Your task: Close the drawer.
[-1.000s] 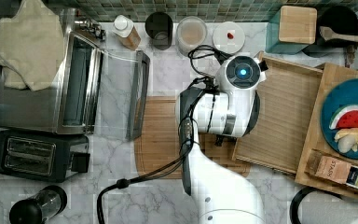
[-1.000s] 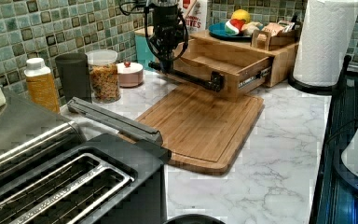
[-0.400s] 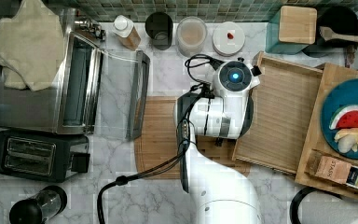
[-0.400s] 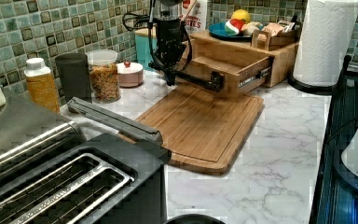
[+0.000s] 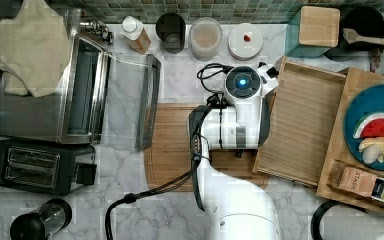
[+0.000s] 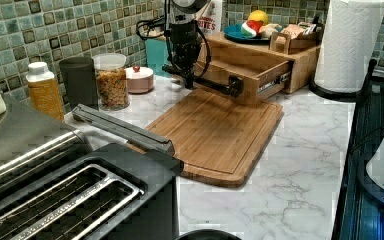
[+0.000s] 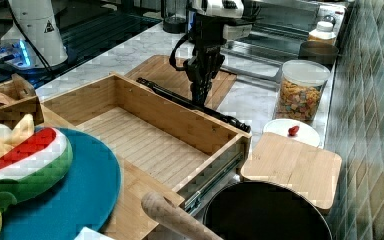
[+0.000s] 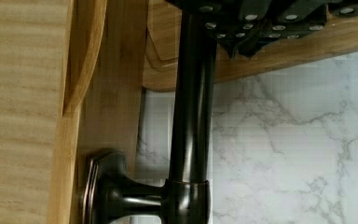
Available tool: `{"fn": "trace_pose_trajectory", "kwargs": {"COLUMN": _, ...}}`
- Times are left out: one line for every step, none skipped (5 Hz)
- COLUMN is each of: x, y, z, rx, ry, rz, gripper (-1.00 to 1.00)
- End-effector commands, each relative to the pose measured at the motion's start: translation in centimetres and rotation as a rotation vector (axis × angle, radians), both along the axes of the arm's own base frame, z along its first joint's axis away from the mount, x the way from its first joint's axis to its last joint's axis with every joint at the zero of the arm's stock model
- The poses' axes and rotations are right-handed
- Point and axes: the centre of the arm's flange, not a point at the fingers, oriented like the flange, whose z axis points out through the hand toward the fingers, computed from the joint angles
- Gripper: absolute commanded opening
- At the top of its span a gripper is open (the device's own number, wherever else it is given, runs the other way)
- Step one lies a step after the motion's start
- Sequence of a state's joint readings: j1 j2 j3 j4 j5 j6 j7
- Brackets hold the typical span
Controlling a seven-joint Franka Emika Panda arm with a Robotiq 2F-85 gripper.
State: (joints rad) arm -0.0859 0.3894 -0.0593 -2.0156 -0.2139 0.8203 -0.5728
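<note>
The cutting board (image 5: 175, 145) is taken as the landmark. To the top view's left of it, a steel toaster oven (image 5: 55, 87) is seen with its glass door (image 5: 147, 100) lowered open, the door's edge lying just beside the board. A black toaster (image 5: 42, 165) is set just below the oven in the top view.

Beyond the board, against the tiled wall, a bottle (image 6: 44, 92), a dark cup (image 6: 79, 81), a cereal jar (image 6: 111, 80) and a small lidded dish (image 6: 139, 79) are lined up.

Over the board's far edge the robot arm (image 5: 235, 125) is positioned, with the gripper (image 6: 186, 75) lowered at the black bar handle (image 8: 191, 116) of the drawer (image 5: 305, 125). In the wrist view the fingers (image 8: 251, 28) are seen at the bar; they are closed, not spread.

To the top view's right of the board, the drawer is found pulled out of its wooden cabinet (image 6: 300, 62), its front wall overlapping the board's edge and its slide rail (image 7: 215, 175) exposed. On the cabinet's top a blue plate (image 5: 375, 105) with toy fruit is recorded.
</note>
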Motion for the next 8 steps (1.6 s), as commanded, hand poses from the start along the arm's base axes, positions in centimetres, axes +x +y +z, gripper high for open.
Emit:
{"fn": "trace_pose_trajectory", "kwargs": {"x": -1.8, "y": -13.8, "z": 7.4, "rx": 0.01, "ry": -0.076, "rz": -0.051, "gripper": -1.0}}
{"fn": "trace_pose_trajectory", "kwargs": {"x": -3.0, "y": -18.0, "z": 9.3, "rx": 0.01, "ry": -0.077, "rz": -0.057, "gripper": -1.0}}
{"fn": "trace_pose_trajectory", "kwargs": {"x": -3.9, "y": -21.0, "z": 9.6, "rx": 0.026, "ry": -0.099, "rz": -0.063, "gripper": -1.0}}
{"fn": "trace_pose_trajectory", "kwargs": {"x": -4.6, "y": -23.7, "z": 9.4, "rx": 0.029, "ry": -0.087, "rz": -0.067, "gripper": -1.0}}
{"fn": "trace_pose_trajectory", "kwargs": {"x": -7.0, "y": -26.7, "z": 9.4, "rx": 0.0, "ry": -0.121, "rz": -0.113, "gripper": -1.0}}
{"fn": "trace_pose_trajectory", "kwargs": {"x": -9.1, "y": -29.9, "z": 10.0, "rx": -0.044, "ry": -0.079, "rz": -0.159, "gripper": -1.0}}
{"fn": "trace_pose_trajectory", "kwargs": {"x": -11.4, "y": -32.8, "z": 9.7, "rx": -0.1, "ry": -0.095, "rz": -0.188, "gripper": -1.0}}
{"fn": "trace_pose_trajectory", "kwargs": {"x": -12.7, "y": -34.1, "z": 9.9, "rx": -0.132, "ry": -0.073, "rz": -0.206, "gripper": -1.0}}
